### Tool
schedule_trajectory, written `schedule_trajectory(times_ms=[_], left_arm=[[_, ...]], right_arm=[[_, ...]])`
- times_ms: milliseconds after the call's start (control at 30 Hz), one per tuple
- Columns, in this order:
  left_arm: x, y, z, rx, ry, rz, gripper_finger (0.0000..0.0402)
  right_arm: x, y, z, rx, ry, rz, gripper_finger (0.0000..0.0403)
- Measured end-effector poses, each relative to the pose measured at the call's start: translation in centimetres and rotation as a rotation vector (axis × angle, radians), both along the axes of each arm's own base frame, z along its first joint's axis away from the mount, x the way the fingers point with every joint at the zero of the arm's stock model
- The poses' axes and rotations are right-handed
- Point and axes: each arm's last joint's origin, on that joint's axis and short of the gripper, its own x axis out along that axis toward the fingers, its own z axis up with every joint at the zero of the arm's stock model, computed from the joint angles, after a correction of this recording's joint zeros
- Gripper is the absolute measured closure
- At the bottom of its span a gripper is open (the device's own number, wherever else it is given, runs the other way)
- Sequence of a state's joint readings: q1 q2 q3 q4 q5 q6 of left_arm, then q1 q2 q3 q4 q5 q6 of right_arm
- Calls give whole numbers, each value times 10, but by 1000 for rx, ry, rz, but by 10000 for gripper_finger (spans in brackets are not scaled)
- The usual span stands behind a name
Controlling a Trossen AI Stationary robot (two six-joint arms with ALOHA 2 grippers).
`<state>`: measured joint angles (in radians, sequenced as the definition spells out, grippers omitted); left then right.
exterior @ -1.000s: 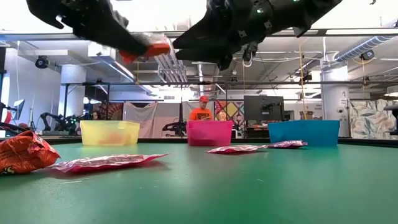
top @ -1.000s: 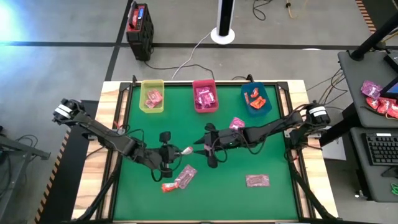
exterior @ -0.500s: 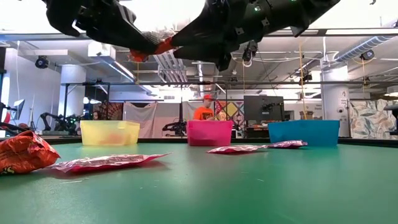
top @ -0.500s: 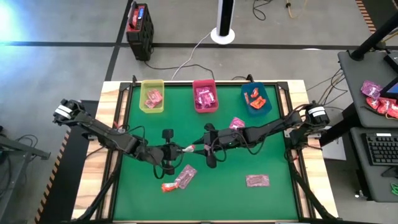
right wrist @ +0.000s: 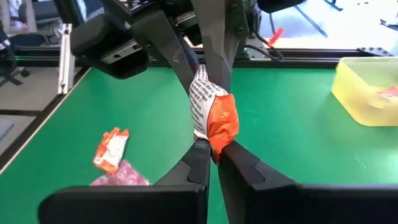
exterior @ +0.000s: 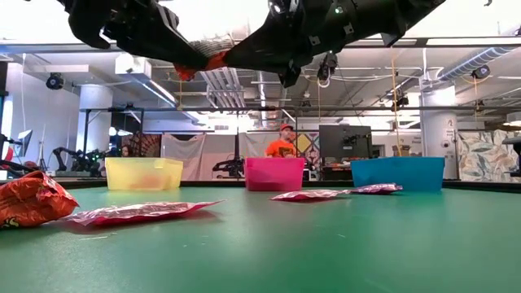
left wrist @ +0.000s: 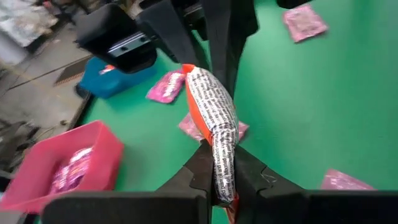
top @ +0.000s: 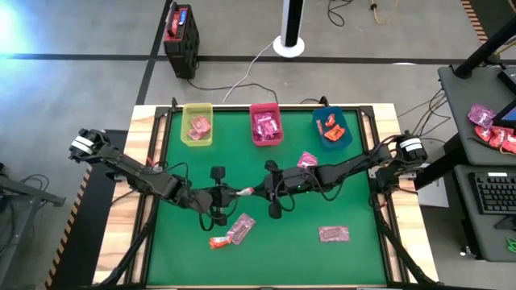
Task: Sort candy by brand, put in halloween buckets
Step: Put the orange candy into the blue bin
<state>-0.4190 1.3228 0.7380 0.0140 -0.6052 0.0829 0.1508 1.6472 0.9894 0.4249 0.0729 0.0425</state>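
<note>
An orange-red candy packet (top: 244, 192) with a white printed side hangs above the table's middle, between my two grippers. My left gripper (left wrist: 222, 171) is shut on one end and my right gripper (right wrist: 211, 152) on the other; they face each other, as the low view shows around the packet (exterior: 213, 59). At the far edge stand three buckets: yellow-green (top: 197, 123), pink-red (top: 266, 124) and blue-teal (top: 331, 129), each with candy inside. My left gripper pinches the packet's white printed end (left wrist: 222, 163) between its two fingers, coming in level from the table's left, along the packet. The packet is lifted clear of the table. My right gripper pinches the packet's orange end (right wrist: 216, 142) between its two fingers, coming in level from the table's right, along the packet. The packet stretches from it to the other gripper, clear of the table.
Loose candy lies on the green mat: a pink packet (top: 240, 228) and an orange-red one (top: 218, 241) near the front left, a pink one (top: 333, 234) at the front right, and another pink one (top: 306, 160) near the blue-teal bucket. A person in orange (exterior: 282, 145) stands beyond the table.
My left gripper has carried the orange-red packet a little toward the table's right, up to my right gripper. My right gripper has shut on the packet's free end, so both now hold it. The packet stays clear of the table.
</note>
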Motion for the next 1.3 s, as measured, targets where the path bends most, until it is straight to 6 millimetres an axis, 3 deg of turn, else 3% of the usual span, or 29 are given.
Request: schedule_trajectory(times_ms=[167, 367, 500, 600, 667, 833, 1033, 1300], left_arm=[[-1, 2, -1, 1, -6, 58, 356], [-1, 3, -1, -31, -21, 109, 275], [-2, 4, -2, -24, -13, 121, 227], [-1, 4, -2, -29, -22, 122, 205], [-1, 3, -1, -36, -33, 124, 198], [0, 3, 1, -50, -52, 128, 197], [0, 3, 1, -57, -57, 132, 201], [0, 3, 1, -67, -60, 137, 202]], right_arm=[[-3, -2, 4, -8, 20, -28, 393], [-17, -13, 15, -83, 97, -195, 394], [-40, -36, 23, -241, 226, -537, 394], [-64, -64, 24, -296, 324, -901, 394], [-84, -83, 25, -251, 343, -1122, 394], [-123, -132, 20, 13, 484, -1402, 394], [-143, -177, 7, 250, 659, -1501, 393], [-145, -186, 1, 274, 702, -1504, 360]])
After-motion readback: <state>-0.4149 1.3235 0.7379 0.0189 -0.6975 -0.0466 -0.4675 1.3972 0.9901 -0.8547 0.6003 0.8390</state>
